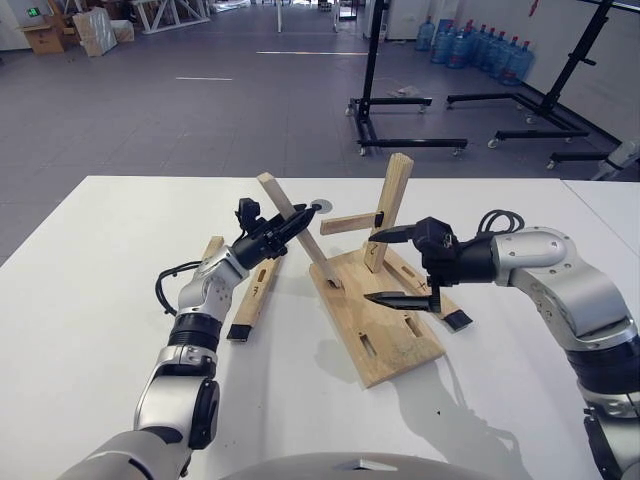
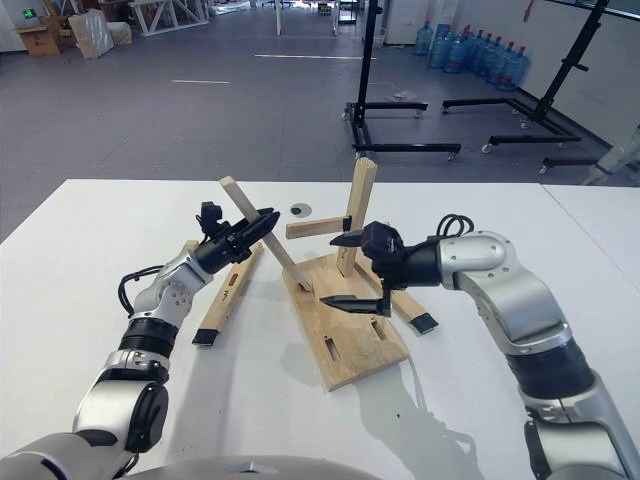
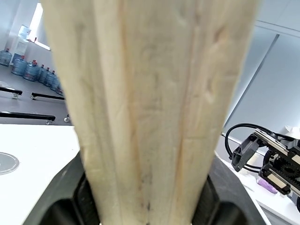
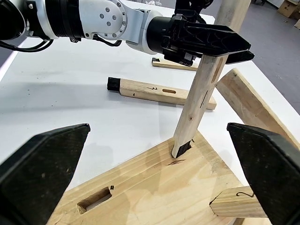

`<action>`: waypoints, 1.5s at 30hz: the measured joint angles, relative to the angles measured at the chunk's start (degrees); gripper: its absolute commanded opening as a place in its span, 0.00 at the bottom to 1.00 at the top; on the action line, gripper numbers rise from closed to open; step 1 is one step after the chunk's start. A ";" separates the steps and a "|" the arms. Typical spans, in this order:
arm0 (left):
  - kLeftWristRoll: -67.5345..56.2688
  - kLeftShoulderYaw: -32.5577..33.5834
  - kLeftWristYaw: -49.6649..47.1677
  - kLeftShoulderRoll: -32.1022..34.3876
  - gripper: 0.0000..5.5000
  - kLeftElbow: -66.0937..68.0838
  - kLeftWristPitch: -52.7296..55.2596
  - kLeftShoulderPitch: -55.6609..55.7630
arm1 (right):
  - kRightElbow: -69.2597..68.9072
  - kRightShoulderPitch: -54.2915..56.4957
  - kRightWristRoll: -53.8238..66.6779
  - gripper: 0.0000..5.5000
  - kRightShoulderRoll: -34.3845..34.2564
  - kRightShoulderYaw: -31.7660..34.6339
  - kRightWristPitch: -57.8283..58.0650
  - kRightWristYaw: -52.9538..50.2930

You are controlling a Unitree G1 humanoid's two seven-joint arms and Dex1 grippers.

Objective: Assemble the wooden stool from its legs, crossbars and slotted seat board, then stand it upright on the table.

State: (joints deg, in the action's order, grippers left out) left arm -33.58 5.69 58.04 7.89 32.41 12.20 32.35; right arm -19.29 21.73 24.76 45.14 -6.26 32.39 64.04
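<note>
The slotted seat board (image 1: 385, 350) lies flat on the white table. A wooden leg (image 1: 300, 235) leans with its foot in a slot of the board, and my left gripper (image 1: 283, 229) is shut on its upper part. In the left wrist view this leg (image 3: 150, 108) stands right before the camera. A second leg (image 1: 390, 205) stands in the board with a crossbar (image 1: 348, 223) sticking out sideways. My right gripper (image 1: 369, 267) is open, with nothing held, just in front of that second leg's foot. The right wrist view shows its fingers (image 4: 42, 173) wide apart above the board (image 4: 154, 187).
A loose leg with a black cap (image 1: 253, 297) lies left of the board, and another (image 1: 448, 308) pokes out under the board's right edge. A small round disc (image 1: 320, 207) lies near the table's far edge. Black wheeled stands (image 1: 410, 100) are on the floor beyond.
</note>
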 measured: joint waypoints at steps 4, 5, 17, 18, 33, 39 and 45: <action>1.30 -0.79 1.75 0.58 0.37 -0.52 -0.95 -0.07 | -0.02 -0.54 0.03 0.98 -0.21 -0.35 0.00 -0.05; 1.66 -1.04 1.95 0.64 0.37 -1.02 -1.13 -0.25 | -0.04 -0.54 0.04 0.98 -0.39 -0.45 0.00 -0.04; 5.35 -3.19 1.27 2.72 0.37 -12.18 -2.39 -3.91 | 0.14 -0.58 0.07 0.98 -0.96 -1.47 0.00 0.65; 5.20 -3.25 1.29 2.69 0.37 -12.31 -2.09 -4.27 | 0.13 -0.58 0.07 0.98 -0.96 -1.74 0.00 0.67; 4.42 -2.87 2.14 1.29 0.37 -9.07 -3.62 -4.19 | 0.38 -0.50 0.13 0.98 -1.13 -2.54 0.02 0.71; 5.14 -3.16 2.53 1.98 0.37 -9.07 -3.61 -3.65 | 0.38 -0.50 0.42 0.98 -1.18 -2.58 0.05 0.70; 6.64 -3.41 2.50 2.87 0.37 -8.56 -3.80 -3.05 | 0.37 -0.51 0.78 0.98 -1.22 -2.68 0.09 0.63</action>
State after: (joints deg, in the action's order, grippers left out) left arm -26.94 2.28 60.54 10.76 23.85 8.41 29.29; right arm -18.92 21.22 25.53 43.92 -8.93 32.48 64.67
